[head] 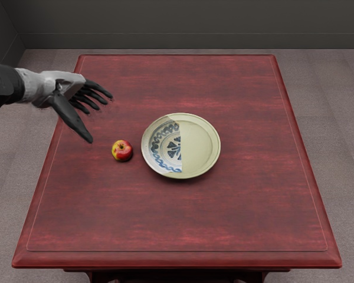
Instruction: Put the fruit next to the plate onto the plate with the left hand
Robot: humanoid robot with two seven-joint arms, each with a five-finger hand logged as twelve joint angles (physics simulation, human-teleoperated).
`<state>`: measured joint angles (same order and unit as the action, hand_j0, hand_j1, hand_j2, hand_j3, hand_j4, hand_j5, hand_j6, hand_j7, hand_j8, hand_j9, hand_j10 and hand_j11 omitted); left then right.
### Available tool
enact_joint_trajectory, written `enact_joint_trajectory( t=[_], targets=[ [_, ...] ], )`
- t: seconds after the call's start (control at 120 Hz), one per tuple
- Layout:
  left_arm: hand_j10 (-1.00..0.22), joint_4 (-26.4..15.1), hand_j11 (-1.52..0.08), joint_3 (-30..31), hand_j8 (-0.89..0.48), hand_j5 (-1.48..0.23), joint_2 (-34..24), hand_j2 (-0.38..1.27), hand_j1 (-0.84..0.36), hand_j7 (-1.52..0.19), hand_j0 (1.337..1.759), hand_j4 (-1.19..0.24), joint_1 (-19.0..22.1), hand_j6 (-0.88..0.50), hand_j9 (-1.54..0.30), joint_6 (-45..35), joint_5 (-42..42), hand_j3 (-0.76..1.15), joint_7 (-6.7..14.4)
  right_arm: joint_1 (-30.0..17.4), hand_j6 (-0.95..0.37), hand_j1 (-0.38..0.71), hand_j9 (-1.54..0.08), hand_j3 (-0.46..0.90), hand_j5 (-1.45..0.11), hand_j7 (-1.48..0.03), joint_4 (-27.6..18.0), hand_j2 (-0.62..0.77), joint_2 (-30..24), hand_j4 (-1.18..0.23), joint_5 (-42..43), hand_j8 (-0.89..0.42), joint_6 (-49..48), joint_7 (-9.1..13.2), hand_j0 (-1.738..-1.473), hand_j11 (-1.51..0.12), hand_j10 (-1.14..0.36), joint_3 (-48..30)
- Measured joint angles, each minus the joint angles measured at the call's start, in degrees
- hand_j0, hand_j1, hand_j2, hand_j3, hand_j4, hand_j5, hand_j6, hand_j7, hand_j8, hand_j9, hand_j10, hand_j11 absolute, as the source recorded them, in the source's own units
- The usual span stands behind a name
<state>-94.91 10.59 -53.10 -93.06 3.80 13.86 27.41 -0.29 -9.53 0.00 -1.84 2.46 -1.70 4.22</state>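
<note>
Over the desk's left edge, head view: left robot hand [71, 97] is hovering, fingers [95, 93] spread and holding nothing. Its arm is coming in from the picture's left. The hand is sitting up-left of the apple [122, 150], near it but apart, no contact.

Apple is resting on the desk [224, 212], just beside the plate's [209, 132] left rim. It's not touching the rim. Plate is lying flat mid-desk with nothing on it; its left half is showing a blue pattern, its right half plain cream.

Right arm isn't showing.

Step, as I'm reading it: reach / pre-grasp. Grasp not yet made, apple not lifted, so the task is sitting at its early part.

Next move is calling for bringing the hand down and right until the palm is over the apple, then closing the fingers round it once they're bracketing it. It's a round thing, so it's probably rolling off if a fingertip is clipping it first. The rim is leaving little room on that side, so coming in from above or from the left is looking safer. After that: short lift, then a shift right over the rim.
</note>
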Motion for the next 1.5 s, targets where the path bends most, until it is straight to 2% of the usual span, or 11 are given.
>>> enact_joint_trajectory(
  t=[0.117, 0.233, 0.317, 0.392, 0.617, 0.683, 0.842, 0.967, 1.142, 1.35, 1.5],
  targets=[
    [-0.25, -0.6, -0.32, 1.8, -0.25, -0.32, -0.1, 0.05, 0.05, -0.32, 1.658, -0.25, 0.5, -0.25, -0.32, -12.0, -0.3, 0.0, 0.8, 0.1, -0.04, -0.3, -0.05, 0.0, -0.05, -0.05, 0.1, -0.01, 0.0, -0.04, 0.0, -0.04, 0.0, 0.0, -1.658, -0.05, -0.04, 0.0],
    [-0.25, 5.8, -0.32, 2.4, -0.25, -0.32, 0.0, 0.05, 0.05, -0.32, 1.658, -0.25, 0.8, -0.25, -0.32, -4.8, -0.7, 0.0, 1.0, 0.2, -0.04, -0.3, -0.05, 0.0, -0.05, -0.05, 0.1, -0.01, 0.0, -0.04, 0.0, -0.04, 0.0, -0.1, -1.658, -0.05, -0.04, 0.0],
    [-0.25, 11.3, -0.32, 2.7, -0.25, -0.32, 0.8, 0.05, 0.06, -0.32, 1.658, -0.25, 3.2, -0.25, -0.32, -1.1, -0.9, 0.0, 1.0, 0.3, -0.04, -0.3, -0.05, 0.0, -0.05, -0.05, 0.1, -0.01, 0.0, -0.04, 0.0, -0.04, 0.0, -0.1, -1.658, -0.05, -0.04, 0.0],
    [-0.25, 13.1, -0.32, 3.0, -0.25, -0.32, 1.3, 0.05, 0.06, -0.32, 1.658, -0.25, 5.8, -0.25, -0.32, -0.7, -1.3, 0.0, 1.0, 0.6, -0.04, -0.3, -0.05, 0.0, -0.05, -0.05, 0.1, -0.01, 0.0, -0.04, 0.1, -0.04, 0.0, -0.2, -1.658, -0.05, -0.04, 0.0],
    [-0.25, 3.6, -0.32, 3.8, -0.25, -0.32, 4.1, 0.05, 0.06, -0.32, 1.658, -0.25, 4.9, -0.25, -0.32, -18.4, -4.8, 0.0, 1.4, 0.9, -0.04, -0.3, -0.05, 0.0, -0.05, -0.05, 0.1, -0.01, 0.0, -0.04, 0.1, -0.04, 0.0, -0.2, -1.658, -0.05, -0.04, 0.1],
    [-0.25, 1.1, -0.32, 3.8, -0.25, -0.32, 9.3, 0.05, 0.06, -0.32, 1.658, -0.25, 4.3, -0.25, -0.32, -24.8, -6.3, 0.0, 2.7, 1.0, -0.04, -0.3, -0.05, 0.0, -0.05, -0.05, 0.1, -0.01, 0.0, -0.04, 0.1, -0.04, -0.1, -0.2, -1.658, -0.05, -0.04, 0.1],
    [-0.25, -2.6, -0.32, 4.0, -0.25, -0.32, 14.0, 0.05, 0.06, -0.32, 1.658, -0.25, 3.4, -0.25, -0.32, -35.3, -9.9, 0.0, 6.2, 1.0, -0.04, -0.3, -0.05, 0.0, -0.05, -0.05, 0.2, -0.01, 0.0, -0.04, 0.1, -0.04, -0.1, -0.3, -1.658, -0.05, -0.04, 0.1],
    [-0.25, -3.8, -0.32, 4.2, -0.25, -0.32, 18.3, 0.05, 0.06, -0.32, 1.658, -0.25, 3.1, -0.25, -0.32, -37.8, -11.0, 0.0, 7.2, 1.0, -0.04, -0.3, -0.05, 0.0, -0.05, -0.05, 0.2, -0.01, 0.0, -0.04, 0.0, -0.04, -0.1, -0.2, -1.658, -0.05, -0.04, 0.0],
    [-0.25, -4.2, -0.32, 9.8, -0.25, -0.32, 24.1, 0.05, 0.06, -0.32, 1.658, -0.25, -5.6, -0.25, -0.32, -38.6, -14.3, 0.0, 7.5, 1.0, -0.04, -0.3, -0.05, 0.0, -0.05, -0.05, 0.3, -0.01, 0.0, -0.04, -0.3, -0.04, 0.0, -0.2, -1.658, -0.05, -0.04, -0.1],
    [-0.25, -4.3, -0.32, 16.8, -0.25, -0.32, 28.6, 0.05, 0.06, -0.32, 1.658, -0.25, -10.2, -0.25, -0.32, -38.8, -18.2, 0.0, 7.6, 1.0, -0.04, -0.3, -0.05, 0.0, -0.05, -0.05, 0.3, -0.01, 0.0, -0.04, -0.4, -0.04, 0.0, -0.2, -1.658, -0.05, -0.04, -0.1],
    [-0.25, -4.2, -0.32, 20.6, -0.25, -0.32, 28.7, 0.05, 0.06, -0.32, 1.658, -0.25, -12.0, -0.25, -0.32, -38.8, -20.5, 0.0, 7.6, 1.0, -0.04, -0.3, -0.05, 0.0, -0.05, -0.05, 0.3, -0.01, 0.0, -0.04, -0.4, -0.04, 0.1, -0.1, -1.658, -0.05, -0.04, -0.1]
  ],
)
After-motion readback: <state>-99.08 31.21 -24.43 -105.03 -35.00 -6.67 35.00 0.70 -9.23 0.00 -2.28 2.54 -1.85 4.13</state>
